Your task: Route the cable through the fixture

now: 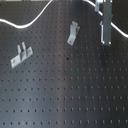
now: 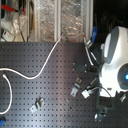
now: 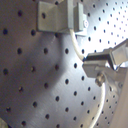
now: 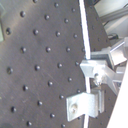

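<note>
The white cable (image 1: 31, 22) curves across the far part of the black perforated board in the first exterior view, and runs on behind my gripper (image 1: 104, 39) at the first exterior view's upper right. In the second exterior view the cable (image 2: 46, 62) arcs from the left edge up toward the back. Both wrist views show the cable (image 4: 85, 35) passing between my fingers (image 4: 96, 69), with the jaws closed on it. A metal bracket (image 3: 59, 15) stands close beside the fingers (image 3: 102, 64), and the cable (image 3: 76, 46) leads up to it.
Two more metal brackets stand on the board in the first exterior view, one at the left (image 1: 21, 54) and one near the middle (image 1: 73, 33). The white robot arm (image 2: 116, 55) fills the second exterior view's right. Clutter and foil-covered items (image 2: 47, 17) lie behind the board.
</note>
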